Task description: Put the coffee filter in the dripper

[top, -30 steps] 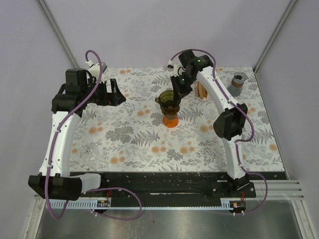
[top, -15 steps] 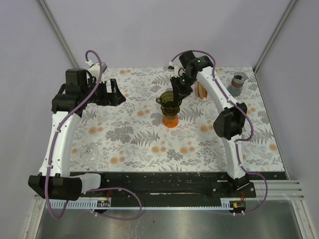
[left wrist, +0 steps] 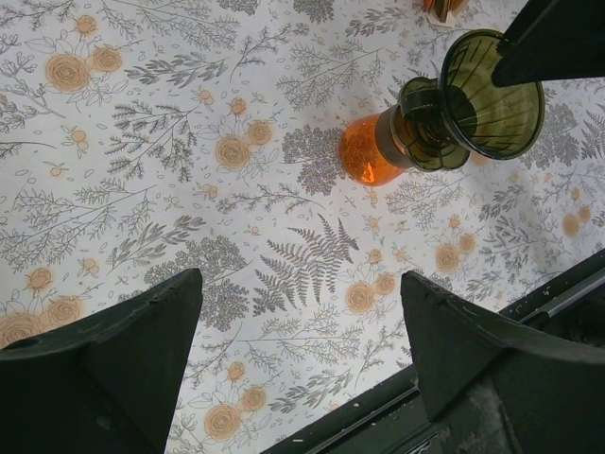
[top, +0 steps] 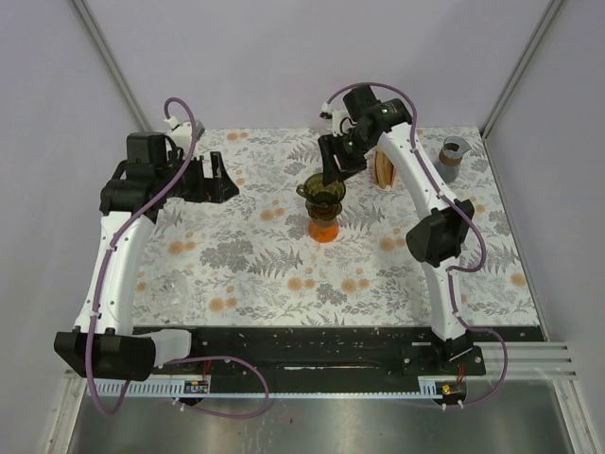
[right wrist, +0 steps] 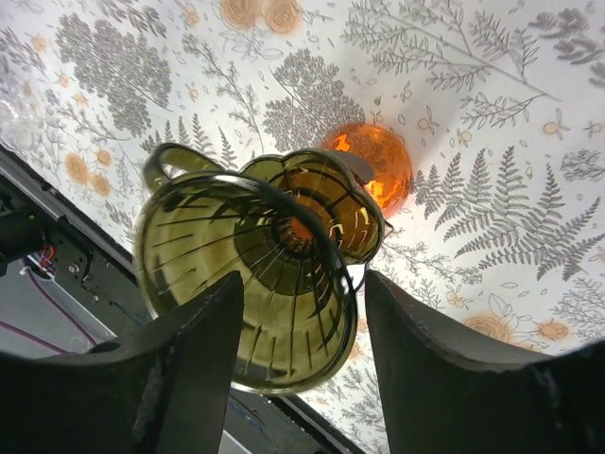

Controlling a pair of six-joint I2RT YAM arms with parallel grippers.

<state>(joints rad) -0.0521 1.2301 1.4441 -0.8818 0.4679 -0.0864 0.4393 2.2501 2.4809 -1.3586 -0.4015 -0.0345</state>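
1. While hovering straight over the ribbed green translucent plastic dripper (right wrist: 236, 284), the right gripper (right wrist: 302, 293) is spreading its fingers wide and gripping nothing.
2. The dripper is sitting on the round amber glass carafe (top: 323, 230) and is showing no paper inside.
3. The tan paper coffee filters (top: 383, 170) are standing upright just to that claw's right, partly hidden by the right arm.
4. The left gripper (left wrist: 301, 284) is hanging open and empty, well apart to the left, so the right arm is looking nearer for the fetch.
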